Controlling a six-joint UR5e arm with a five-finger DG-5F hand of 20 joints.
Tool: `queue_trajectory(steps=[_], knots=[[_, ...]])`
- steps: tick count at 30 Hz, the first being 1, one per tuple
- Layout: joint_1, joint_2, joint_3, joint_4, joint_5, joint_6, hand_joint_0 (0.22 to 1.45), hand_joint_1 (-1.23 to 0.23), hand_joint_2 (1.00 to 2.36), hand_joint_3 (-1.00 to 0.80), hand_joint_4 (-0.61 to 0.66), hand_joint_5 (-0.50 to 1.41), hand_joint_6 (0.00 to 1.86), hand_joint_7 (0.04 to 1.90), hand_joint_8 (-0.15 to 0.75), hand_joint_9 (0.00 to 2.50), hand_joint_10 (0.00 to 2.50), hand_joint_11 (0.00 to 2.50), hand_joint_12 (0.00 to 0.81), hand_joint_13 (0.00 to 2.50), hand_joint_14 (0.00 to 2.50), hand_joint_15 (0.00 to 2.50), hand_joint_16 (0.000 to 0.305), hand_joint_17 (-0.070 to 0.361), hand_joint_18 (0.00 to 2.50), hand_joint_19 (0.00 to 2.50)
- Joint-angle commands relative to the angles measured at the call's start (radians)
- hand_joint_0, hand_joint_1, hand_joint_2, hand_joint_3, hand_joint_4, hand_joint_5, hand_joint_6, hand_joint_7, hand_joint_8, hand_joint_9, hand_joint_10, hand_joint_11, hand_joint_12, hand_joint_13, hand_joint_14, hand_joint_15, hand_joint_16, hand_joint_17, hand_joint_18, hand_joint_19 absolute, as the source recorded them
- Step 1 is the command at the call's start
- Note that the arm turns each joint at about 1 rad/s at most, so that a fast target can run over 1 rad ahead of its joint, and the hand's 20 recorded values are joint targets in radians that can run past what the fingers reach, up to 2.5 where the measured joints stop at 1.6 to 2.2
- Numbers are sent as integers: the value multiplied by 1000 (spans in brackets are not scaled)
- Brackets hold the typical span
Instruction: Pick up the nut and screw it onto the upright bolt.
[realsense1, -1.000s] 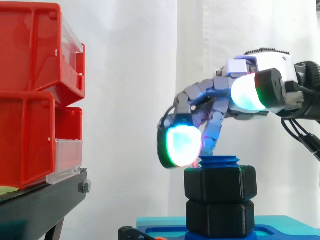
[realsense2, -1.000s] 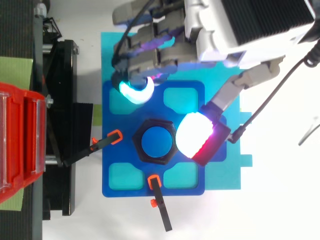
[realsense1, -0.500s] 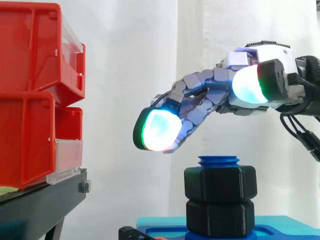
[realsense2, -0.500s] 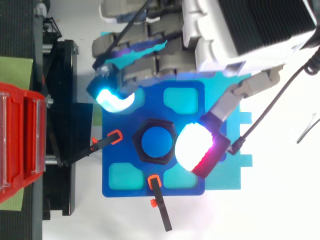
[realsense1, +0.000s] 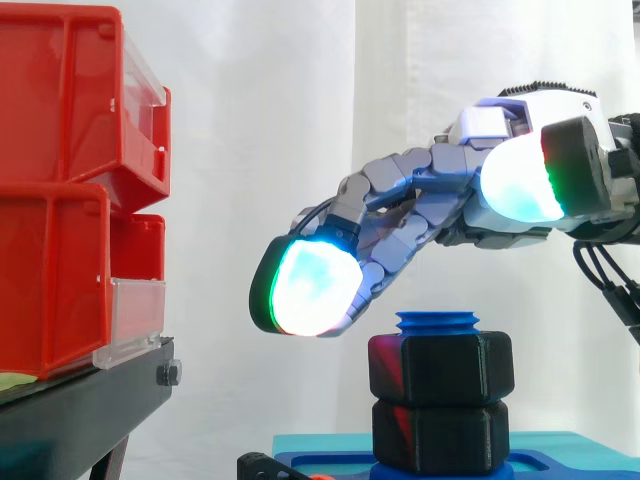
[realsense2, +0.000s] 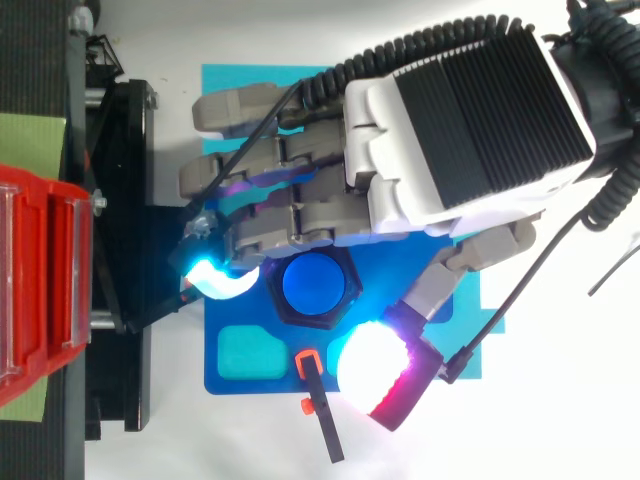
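Observation:
A black hex nut (realsense1: 441, 367) sits threaded near the top of the upright blue bolt (realsense2: 314, 285), above a second black nut (realsense1: 440, 436). The bolt's blue threaded tip (realsense1: 437, 324) pokes out over the upper nut. The bolt stands on a blue base plate (realsense2: 234, 352). My hand (realsense2: 440, 140) hovers just above the bolt, fingers stretched out toward the left and holding nothing. One glowing fingertip (realsense1: 304, 287) hangs left of the nut. The thumb pad (realsense2: 375, 366) glows white and red at the front of the plate.
Red bins (realsense1: 70, 190) stand stacked on a black stand (realsense1: 90, 405) at the left. Two orange-tipped black clamps (realsense2: 318, 402) hold the plate at its left and front edges. A cyan sheet (realsense2: 225, 80) lies under the plate.
The hand's fingers uncurled and stretched out to the left. The hand has shifted over the bolt toward the front of the plate. Both nuts stay in place.

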Motion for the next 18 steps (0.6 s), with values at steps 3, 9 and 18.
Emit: queue_trajectory(steps=[3, 9, 18], knots=[[6, -1, -33, 23, 14, 4, 476, -161, 1000, -500, 186, -166, 502, 688, 255, 618, 0, 0, 319, 200, 0, 0, 41, 93, 0, 0], [6, -1, -33, 32, 15, 7, 478, -161, 1000, -500, 200, -159, 502, 703, 261, 635, 0, 0, 319, 217, 0, 0, 41, 92, 0, 0], [2, 1, -38, 51, 15, -6, 484, -164, 1000, -500, 227, -134, 503, 792, 270, 678, 0, 0, 318, 246, 0, 0, 40, 90, 0, 0]])
